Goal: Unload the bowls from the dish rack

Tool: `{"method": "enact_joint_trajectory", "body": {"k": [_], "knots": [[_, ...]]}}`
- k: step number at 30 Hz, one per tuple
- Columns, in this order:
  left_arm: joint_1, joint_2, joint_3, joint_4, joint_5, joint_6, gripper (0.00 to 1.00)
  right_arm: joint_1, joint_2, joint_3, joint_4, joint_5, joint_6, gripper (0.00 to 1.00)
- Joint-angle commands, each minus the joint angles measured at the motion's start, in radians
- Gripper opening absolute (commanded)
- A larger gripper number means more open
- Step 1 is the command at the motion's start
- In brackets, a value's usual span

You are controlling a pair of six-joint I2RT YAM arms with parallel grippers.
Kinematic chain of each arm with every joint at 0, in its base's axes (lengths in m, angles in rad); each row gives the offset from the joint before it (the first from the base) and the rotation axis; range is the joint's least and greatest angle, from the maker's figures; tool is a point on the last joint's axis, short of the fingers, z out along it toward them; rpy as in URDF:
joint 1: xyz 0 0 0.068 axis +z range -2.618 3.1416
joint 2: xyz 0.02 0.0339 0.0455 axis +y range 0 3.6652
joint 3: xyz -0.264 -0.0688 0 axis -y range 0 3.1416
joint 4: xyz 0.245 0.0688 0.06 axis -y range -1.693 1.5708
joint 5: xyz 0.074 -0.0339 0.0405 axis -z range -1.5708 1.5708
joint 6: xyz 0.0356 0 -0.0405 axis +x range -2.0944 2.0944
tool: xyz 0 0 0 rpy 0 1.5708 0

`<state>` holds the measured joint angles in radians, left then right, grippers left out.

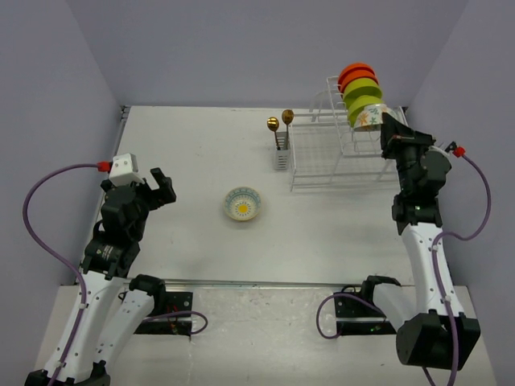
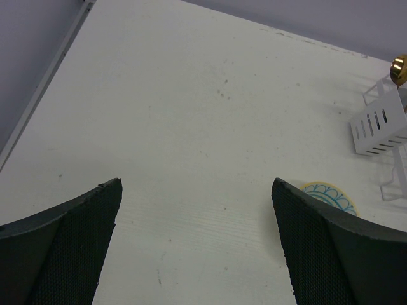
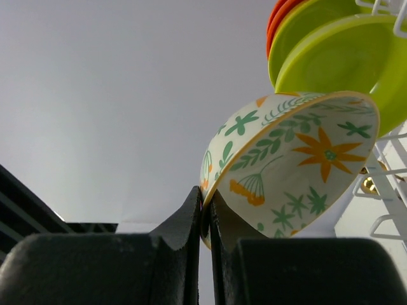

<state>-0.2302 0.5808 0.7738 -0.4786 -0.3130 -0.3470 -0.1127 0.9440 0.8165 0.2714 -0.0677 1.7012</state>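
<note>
right hand (image 1: 389, 123) at floral bowl (image 1: 367, 117)

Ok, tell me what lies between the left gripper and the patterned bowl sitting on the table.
Only bare table lies between the left gripper and the patterned bowl; the top external view shows it.

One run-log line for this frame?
phase: grasping | right jaws: shut on rim of floral bowl at dish rack | left jaws: open, over table | unloaded: patterned bowl on table | racked: green bowls, orange bowls
</note>
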Motion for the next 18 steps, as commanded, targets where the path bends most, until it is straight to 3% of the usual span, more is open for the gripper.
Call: {"method": "enact_joint_trajectory", "body": {"k": [1,5,12,15,16,17,18], "knots": [[0.005,0.001,-0.002,0.038,0.008,0.023,1.0,0.002,-0.016,0.143,0.02,-0.093,-0.139,0.0],[0.005,-0.004,0.001,0.041,0.015,0.025,1.0,0.074,0.045,0.298,-0.076,-0.256,-0.42,0.0],[0.005,0.051,0.129,0.015,0.149,0.014,1.0,0.47,0.116,0.498,-0.433,-0.253,-1.145,0.0],[0.006,0.111,0.255,-0.009,0.235,-0.026,1.0,0.666,0.134,0.504,-0.576,-0.285,-1.496,0.0],[0.005,0.128,0.287,-0.015,0.261,-0.052,1.0,0.724,0.122,0.468,-0.596,-0.262,-1.593,0.0],[0.005,0.151,0.355,-0.028,0.312,-0.066,1.0,0.86,0.113,0.434,-0.61,-0.224,-1.775,0.0],[0.005,0.2,0.387,-0.032,0.36,-0.076,1.0,0.93,0.105,0.367,-0.626,-0.122,-1.846,0.0]]}}
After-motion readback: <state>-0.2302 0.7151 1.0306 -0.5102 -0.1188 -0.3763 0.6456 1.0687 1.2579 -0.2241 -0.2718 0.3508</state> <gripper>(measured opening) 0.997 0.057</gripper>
